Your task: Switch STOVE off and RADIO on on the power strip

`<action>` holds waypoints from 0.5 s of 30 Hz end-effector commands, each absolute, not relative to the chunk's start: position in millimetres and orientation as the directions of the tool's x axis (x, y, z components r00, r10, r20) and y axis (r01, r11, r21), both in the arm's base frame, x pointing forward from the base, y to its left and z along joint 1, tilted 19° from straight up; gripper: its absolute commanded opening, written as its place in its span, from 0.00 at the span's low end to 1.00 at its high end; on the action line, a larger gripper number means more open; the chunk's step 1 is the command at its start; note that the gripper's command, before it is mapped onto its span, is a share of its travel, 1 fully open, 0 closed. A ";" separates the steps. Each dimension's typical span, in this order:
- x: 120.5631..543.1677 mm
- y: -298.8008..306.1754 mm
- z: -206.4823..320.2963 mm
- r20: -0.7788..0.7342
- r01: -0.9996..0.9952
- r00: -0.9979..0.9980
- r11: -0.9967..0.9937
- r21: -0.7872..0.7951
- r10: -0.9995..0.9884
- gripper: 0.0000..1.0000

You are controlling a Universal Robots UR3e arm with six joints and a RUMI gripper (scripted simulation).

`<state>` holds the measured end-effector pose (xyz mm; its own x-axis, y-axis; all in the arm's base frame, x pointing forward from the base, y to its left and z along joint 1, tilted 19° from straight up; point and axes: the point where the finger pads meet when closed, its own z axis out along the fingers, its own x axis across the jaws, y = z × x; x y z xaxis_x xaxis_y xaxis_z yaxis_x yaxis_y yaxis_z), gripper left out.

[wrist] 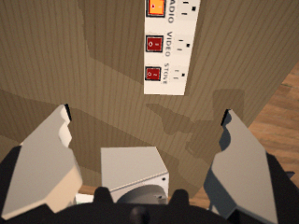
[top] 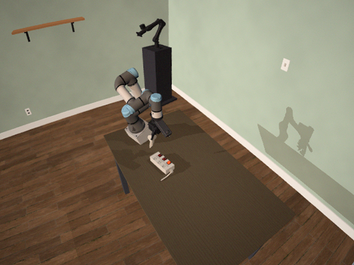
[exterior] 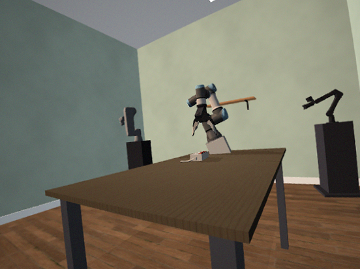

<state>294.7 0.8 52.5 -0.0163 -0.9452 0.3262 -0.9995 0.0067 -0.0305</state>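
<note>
A white power strip (top: 162, 162) lies face up on the brown table, a short cord at its near end. In the wrist view (wrist: 169, 44) its three rocker switches show: the RADIO switch (wrist: 156, 7) glows bright orange, the VIDEO switch (wrist: 154, 44) and the STOVE switch (wrist: 152, 74) are dark red. My gripper (wrist: 147, 107) is open and empty, fingers spread wide, hovering above the table just short of the strip's STOVE end. It shows raised in the top view (top: 158, 136) and in the exterior view (exterior: 198, 127), where the strip (exterior: 199, 156) looks small.
The arm's base (top: 137, 133) stands at the table's far corner, close behind the strip. Two black pedestals with camera arms (exterior: 336, 157) (exterior: 138, 153) stand on the floor beyond the table. The table edge and wooden floor show at the right of the wrist view.
</note>
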 end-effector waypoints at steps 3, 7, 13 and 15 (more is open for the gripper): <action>294.4 8.5 75.5 0.327 -1.000 -0.017 0.009 -0.026 -0.945 1.00; 294.2 11.8 85.1 0.327 -1.000 -0.017 0.009 -0.026 -0.945 1.00; 294.0 14.6 93.0 0.327 -1.000 -0.017 0.009 -0.026 -0.945 1.00; 294.0 14.9 94.1 0.327 -1.000 -0.017 0.009 -0.026 -0.945 1.00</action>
<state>293.7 13.0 88.1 -0.0165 -0.9452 0.3261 -0.9996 0.0078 -0.0278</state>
